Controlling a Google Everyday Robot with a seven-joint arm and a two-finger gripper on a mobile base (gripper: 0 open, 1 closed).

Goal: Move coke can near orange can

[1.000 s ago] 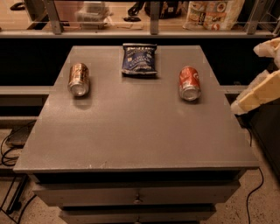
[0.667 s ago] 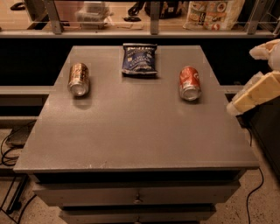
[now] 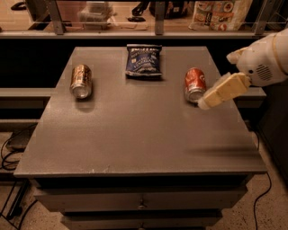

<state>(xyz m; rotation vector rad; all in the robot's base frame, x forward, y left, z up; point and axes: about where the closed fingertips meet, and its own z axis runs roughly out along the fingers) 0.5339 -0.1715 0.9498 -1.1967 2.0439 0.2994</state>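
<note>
The coke can (image 3: 195,83), red with a silver end, lies on its side on the right part of the grey table (image 3: 135,134). The orange can (image 3: 81,80), coppery brown with a silver end, lies on its side at the table's left, far from the coke can. My gripper (image 3: 212,96) comes in from the right edge on a white arm. It hovers just right of and in front of the coke can, with its tip close to the can's near end. It holds nothing that I can see.
A dark blue chip bag (image 3: 144,60) lies at the table's back middle, between the two cans. A shelf with packages (image 3: 220,13) runs behind the table. Drawers sit under the tabletop, and cables lie on the floor at both sides.
My gripper has moved left and inward from the table's right edge, closing in on the coke can. Both cans and the bag have not moved.
</note>
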